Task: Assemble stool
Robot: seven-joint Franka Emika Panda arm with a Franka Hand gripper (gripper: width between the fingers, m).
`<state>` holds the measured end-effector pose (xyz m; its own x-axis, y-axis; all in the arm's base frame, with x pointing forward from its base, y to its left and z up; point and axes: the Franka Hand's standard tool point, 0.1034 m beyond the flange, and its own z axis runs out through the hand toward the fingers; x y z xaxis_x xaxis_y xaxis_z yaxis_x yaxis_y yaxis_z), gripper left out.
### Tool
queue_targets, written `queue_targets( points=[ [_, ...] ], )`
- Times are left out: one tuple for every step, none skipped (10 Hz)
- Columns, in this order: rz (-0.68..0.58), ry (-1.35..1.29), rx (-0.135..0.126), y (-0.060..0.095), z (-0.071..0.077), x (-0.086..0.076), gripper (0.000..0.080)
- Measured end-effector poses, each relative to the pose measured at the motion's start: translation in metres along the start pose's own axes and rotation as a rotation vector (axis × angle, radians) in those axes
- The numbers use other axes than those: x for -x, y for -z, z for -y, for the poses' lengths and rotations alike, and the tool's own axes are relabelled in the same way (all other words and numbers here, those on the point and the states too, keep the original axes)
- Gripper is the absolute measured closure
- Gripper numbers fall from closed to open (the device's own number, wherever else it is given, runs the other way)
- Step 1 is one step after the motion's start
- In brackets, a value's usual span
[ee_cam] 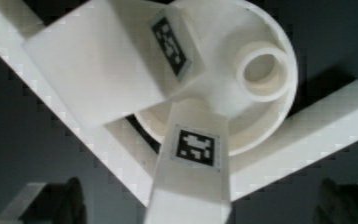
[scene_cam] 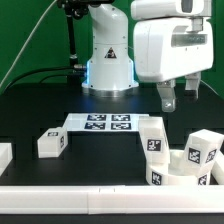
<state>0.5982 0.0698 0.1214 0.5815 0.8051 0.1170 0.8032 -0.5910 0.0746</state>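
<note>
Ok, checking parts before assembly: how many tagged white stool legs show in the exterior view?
3. One white blocky plastic leg lies alone on the exterior view's left; a second leg and a third leg crowd the white round seat on its right. More may be hidden.

The round seat (ee_cam: 247,100) and blocky legs (scene_cam: 46,146) look smooth, matt white plastic; the table (scene_cam: 30,110) is smooth black.

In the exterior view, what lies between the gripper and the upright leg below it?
Nothing. Between the open gripper and that leg the stretch is bare; only black table shows behind it, in the exterior view.
</note>
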Motion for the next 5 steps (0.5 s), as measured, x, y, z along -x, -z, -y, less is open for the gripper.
queue_targets(
  points=[
    [0.0, 0.001, -0.001, -0.0003, 0.0005, -0.0004, 0.015],
    [0.0, 0.001, -0.001, -0.0004, 0.0006, -0.0003, 0.015],
    [0.0, 0.001, -0.001, -0.0004, 0.0006, -0.0003, 0.015],
    [0.016, 0.027, -0.009, -0.0016, 0.0014, 0.001, 0.015],
    [0.065, 0.095, -0.046, -0.0035, 0.0005, 0.0024, 0.015]
  ],
)
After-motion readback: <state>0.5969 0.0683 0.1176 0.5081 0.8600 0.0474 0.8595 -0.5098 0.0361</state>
